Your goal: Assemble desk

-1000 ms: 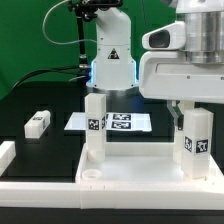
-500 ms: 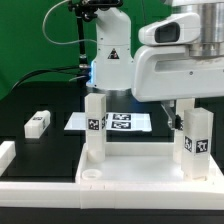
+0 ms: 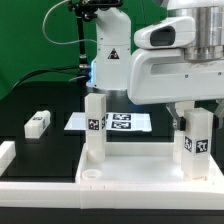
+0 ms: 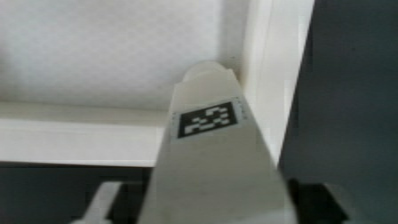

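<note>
The desk top (image 3: 130,184), a white tray with a raised rim, lies in the foreground. Two tagged white legs stand upright in it: one (image 3: 95,128) at the exterior view's left, one (image 3: 195,146) at its right corner. My gripper (image 3: 196,118) has come down over the top of the right leg, with a finger on each side. In the wrist view this leg (image 4: 214,120) fills the space between my fingers (image 4: 107,200), and my gripper (image 4: 210,208) is closing on it. Below it lie the desk top's floor and rim (image 4: 107,140).
A loose tagged leg (image 3: 38,123) lies on the black table at the exterior view's left. Another white piece (image 3: 5,155) shows at the left edge. The marker board (image 3: 128,122) lies behind the desk top, in front of the arm's base (image 3: 110,62).
The arm has moved toward the exterior view's left over the right leg. The jaws are closing in from wide open onto that leg.
</note>
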